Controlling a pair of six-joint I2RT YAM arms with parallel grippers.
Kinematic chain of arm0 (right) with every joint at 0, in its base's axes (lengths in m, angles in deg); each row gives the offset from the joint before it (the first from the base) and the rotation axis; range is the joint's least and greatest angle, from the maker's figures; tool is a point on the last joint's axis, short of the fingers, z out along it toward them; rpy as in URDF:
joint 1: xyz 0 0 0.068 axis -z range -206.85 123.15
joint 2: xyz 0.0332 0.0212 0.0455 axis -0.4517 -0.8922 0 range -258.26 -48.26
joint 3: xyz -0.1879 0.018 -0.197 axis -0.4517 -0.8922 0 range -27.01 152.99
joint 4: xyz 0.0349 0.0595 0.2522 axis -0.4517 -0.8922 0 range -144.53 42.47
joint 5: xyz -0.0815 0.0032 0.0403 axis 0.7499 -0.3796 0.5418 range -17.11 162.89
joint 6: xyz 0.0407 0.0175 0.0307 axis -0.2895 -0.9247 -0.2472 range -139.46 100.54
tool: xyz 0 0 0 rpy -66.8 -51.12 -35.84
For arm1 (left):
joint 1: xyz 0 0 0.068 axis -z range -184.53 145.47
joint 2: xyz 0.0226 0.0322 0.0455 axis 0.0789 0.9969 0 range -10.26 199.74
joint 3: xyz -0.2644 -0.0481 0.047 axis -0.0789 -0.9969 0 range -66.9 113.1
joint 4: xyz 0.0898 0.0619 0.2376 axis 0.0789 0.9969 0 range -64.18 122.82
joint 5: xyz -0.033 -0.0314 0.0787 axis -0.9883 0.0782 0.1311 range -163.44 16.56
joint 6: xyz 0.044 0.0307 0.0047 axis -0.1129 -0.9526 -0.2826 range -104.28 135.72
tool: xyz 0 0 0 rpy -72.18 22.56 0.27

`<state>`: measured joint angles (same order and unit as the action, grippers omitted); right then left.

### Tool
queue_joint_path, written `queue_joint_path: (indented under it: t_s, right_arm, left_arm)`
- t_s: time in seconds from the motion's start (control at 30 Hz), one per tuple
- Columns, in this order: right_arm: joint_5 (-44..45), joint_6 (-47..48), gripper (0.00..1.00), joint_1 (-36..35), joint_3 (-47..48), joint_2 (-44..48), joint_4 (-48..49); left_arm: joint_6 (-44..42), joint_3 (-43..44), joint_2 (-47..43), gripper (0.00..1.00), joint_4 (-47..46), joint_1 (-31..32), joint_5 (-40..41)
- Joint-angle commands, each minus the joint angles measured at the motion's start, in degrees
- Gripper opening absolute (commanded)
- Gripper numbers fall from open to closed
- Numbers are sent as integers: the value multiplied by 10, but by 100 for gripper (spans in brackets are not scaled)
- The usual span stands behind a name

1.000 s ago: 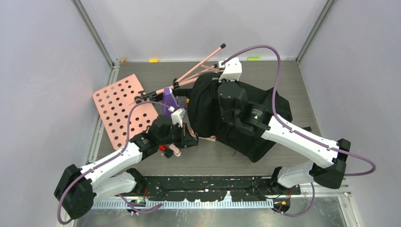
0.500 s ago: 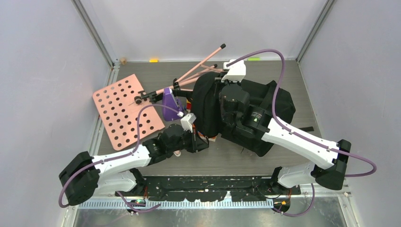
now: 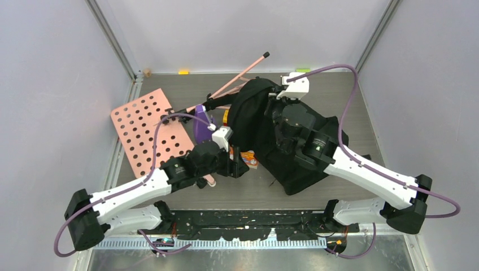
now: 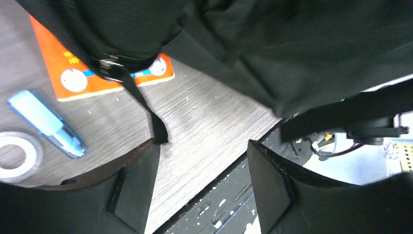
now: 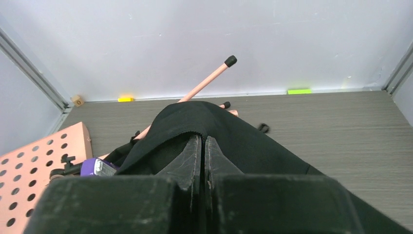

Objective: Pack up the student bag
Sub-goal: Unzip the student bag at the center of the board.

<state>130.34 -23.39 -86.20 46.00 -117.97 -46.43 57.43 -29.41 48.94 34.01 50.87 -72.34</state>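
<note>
Right jaws pinching student bag (image 5: 253,141) rim open; left jaws spread, empty. Next you need the left edge of the bag rim just beyond them.

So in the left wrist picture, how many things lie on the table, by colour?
orange card: 1
blue pen: 1
white tape ring: 1
black bag: 1
Total: 4

The grey table (image 3: 339,96) carries the student bag (image 3: 251,116), a pink perforated board (image 3: 141,132), an orange card (image 4: 51,58) and a blue marker (image 4: 46,122).
</note>
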Motion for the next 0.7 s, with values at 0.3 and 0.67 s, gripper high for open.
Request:
queue_joint_path:
  t_s: [0.3,0.67]
  right_arm:
    - [-131,-4,0,2,37,79,-59]
    - [-268,-26,0,2,65,111,-122]
  left_arm:
    - [-266,356,42,88,310,-72,74]
    - [-375,462,131,97,241,-164,-123]
